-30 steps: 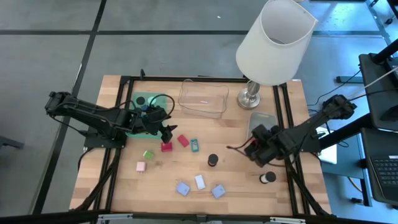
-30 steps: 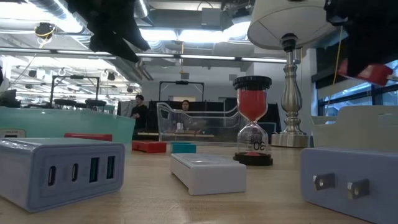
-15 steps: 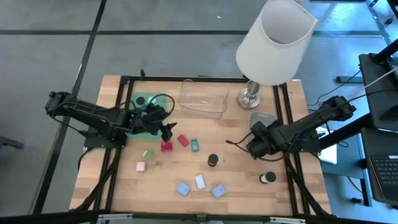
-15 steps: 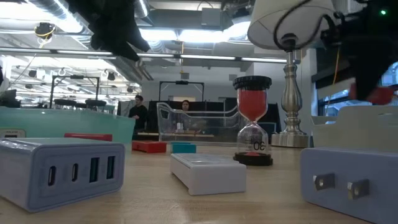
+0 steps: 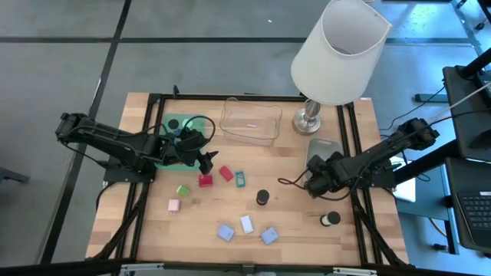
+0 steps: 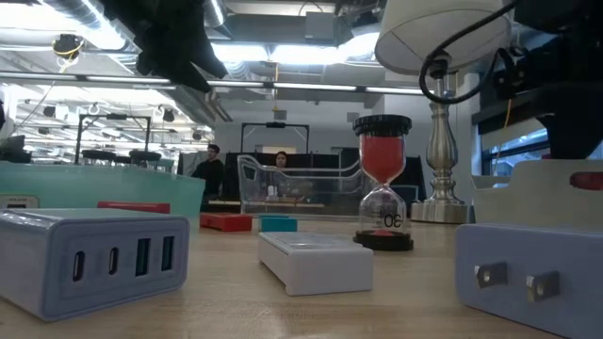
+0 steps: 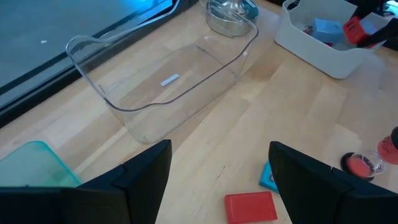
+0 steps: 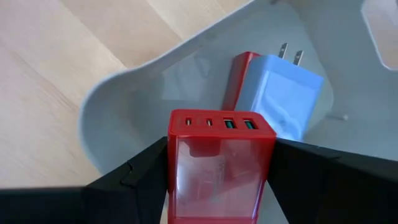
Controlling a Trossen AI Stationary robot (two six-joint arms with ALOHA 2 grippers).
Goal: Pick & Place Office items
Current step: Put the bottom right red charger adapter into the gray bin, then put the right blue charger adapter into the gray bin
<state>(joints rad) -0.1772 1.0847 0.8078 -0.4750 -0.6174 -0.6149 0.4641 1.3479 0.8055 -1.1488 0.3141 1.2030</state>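
My right gripper [image 5: 313, 179] is shut on a red charger block [image 8: 221, 162] and hangs over the grey tray [image 5: 324, 146] at the table's right. In the tray lie a light-blue charger [image 8: 283, 93] and another red one [image 8: 235, 81]. My left gripper [image 5: 205, 162] hovers open at centre left, above two red blocks [image 5: 205, 181] and a teal block [image 5: 240, 179] that lie flat on the wood. More small blocks, pink [image 5: 174, 205], green [image 5: 182, 189] and light blue [image 5: 225, 231], lie toward the near edge. My right gripper pinches the red charger block between its two fingers, one on each of its opposite side faces [image 8: 175, 171]. The fingers [image 8: 134, 183] come steeply from above. The block's port end faces up toward the wrist camera, and it hangs clear above the chargers in the grey tray.
A tall white lamp [image 5: 337, 54] stands at the far right beside the grey tray. A clear tray [image 5: 249, 121] and a green tray [image 5: 175, 126] stand along the far side. A red hourglass [image 5: 262, 197] and a black disc [image 5: 330, 220] stand near the middle and right.
My right gripper has sunk toward the grey tray with the red block, shifting a little toward the far edge and rolling its wrist. The block now hangs low over the tray's inside.
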